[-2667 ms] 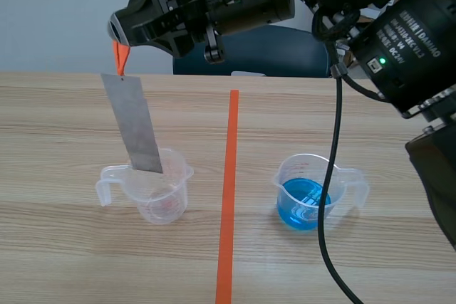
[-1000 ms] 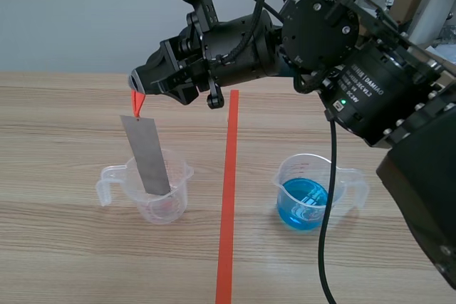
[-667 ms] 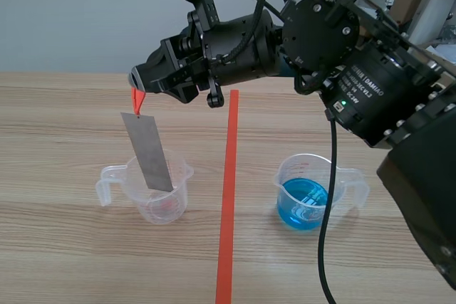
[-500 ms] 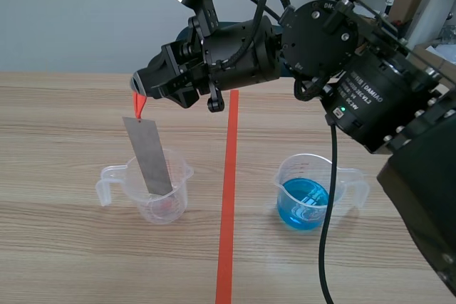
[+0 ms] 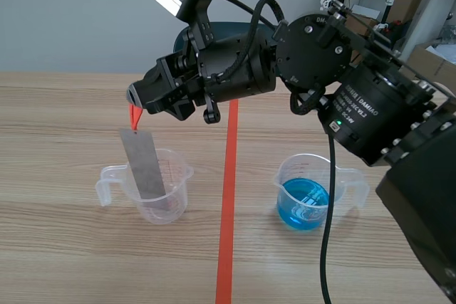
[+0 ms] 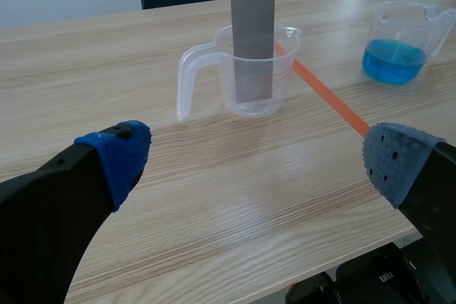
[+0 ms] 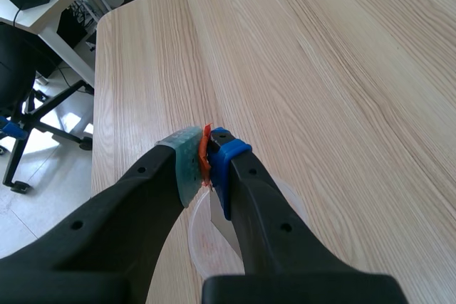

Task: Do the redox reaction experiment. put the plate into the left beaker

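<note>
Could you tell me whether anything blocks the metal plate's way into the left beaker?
Nothing visible does: the metal plate, hanging by its orange tag from the right gripper, already dips through the left beaker's open mouth.

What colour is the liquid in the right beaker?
Blue; the liquid shows best in the scene view.

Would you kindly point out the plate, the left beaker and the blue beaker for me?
plate [image 5: 143, 165]: scene view, middle of its grey face.
left beaker [image 5: 177, 194]: scene view, clear wall beside the plate.
blue beaker [image 5: 295, 171]: scene view, clear wall above the liquid.
</note>
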You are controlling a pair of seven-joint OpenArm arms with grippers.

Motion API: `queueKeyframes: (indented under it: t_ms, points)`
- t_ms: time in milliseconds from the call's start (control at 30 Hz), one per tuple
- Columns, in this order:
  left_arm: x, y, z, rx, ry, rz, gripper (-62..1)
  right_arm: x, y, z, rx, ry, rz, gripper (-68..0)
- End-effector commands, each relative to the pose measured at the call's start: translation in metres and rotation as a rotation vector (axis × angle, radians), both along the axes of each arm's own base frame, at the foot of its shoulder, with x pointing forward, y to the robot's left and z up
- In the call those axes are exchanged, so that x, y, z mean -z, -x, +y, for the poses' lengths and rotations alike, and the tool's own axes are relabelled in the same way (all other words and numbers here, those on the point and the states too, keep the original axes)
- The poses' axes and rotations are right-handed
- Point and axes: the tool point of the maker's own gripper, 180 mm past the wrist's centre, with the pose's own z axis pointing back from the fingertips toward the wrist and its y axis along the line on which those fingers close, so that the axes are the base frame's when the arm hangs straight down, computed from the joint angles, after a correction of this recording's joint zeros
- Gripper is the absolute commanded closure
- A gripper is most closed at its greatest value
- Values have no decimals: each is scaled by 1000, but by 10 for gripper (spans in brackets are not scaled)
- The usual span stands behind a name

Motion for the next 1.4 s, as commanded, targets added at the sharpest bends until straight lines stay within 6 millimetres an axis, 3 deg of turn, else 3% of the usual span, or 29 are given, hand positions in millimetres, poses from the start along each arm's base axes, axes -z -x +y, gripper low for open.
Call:
queueKeyframes:
  t_ms: [0, 100, 267, 367, 1367]
  points:
    - [-10, -5, 2, -6, 11, -42, -623, -16, -3, 4, -4, -41, -30, -59]
    - [-10, -5, 2, -6, 11, -42, -623, -17, -4, 4, -2, -46, -31, -166]
    - [-10, -5, 2, -6, 11, -42, -623, -14, -8, 2, 20, -27, -29, -563]
    - [-10, -5, 2, -6, 11, -42, -623, -9, -14, -1, 62, -1, -24, -653]
    - [-10, -5, 2, -6, 11, -42, -623, -7, -16, -2, 68, 18, -41, -668]
